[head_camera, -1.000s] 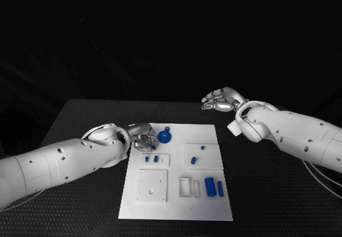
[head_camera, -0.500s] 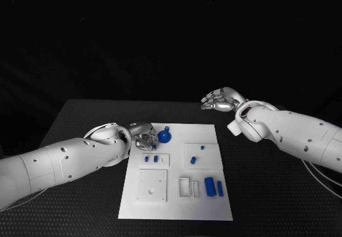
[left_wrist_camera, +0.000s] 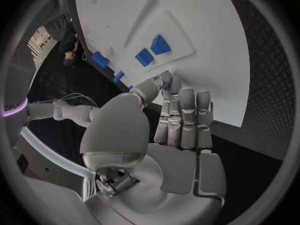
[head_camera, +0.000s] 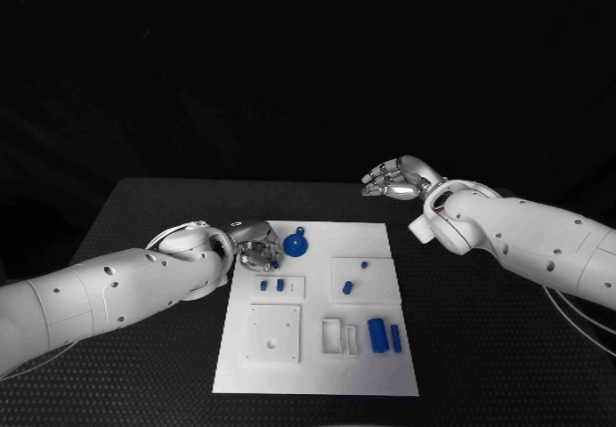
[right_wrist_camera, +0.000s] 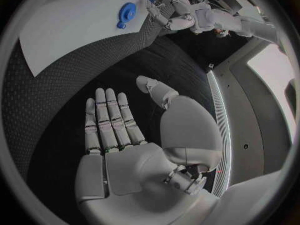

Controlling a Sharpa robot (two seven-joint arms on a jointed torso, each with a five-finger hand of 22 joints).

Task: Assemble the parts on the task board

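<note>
— Hands first: what are they doing?
— Left hand [head_camera: 258, 248] sits at the task board's [head_camera: 366, 374] far left corner, fingers fairly straight and side by side, thumb tip against a small blue bit at the fingertips in the left wrist view; whether it truly pinches that bit I cannot tell. Right hand [head_camera: 400, 181] hangs over the black table [head_camera: 141, 213] beyond the board's far right corner, fingers stretched out, apart, holding nothing.
— Arm poses?
— Left arm reaches in low across the table; right arm is raised, palm turned down.
— Board contents?
— Round blue part [head_camera: 296, 245] with a small loop lies near the far edge, just beside the left hand. Two small blue pegs [head_camera: 271, 286] stand in a recessed tile, two pegs [head_camera: 348, 287] in another, and a blue block [head_camera: 377, 334] near the white slots
</note>
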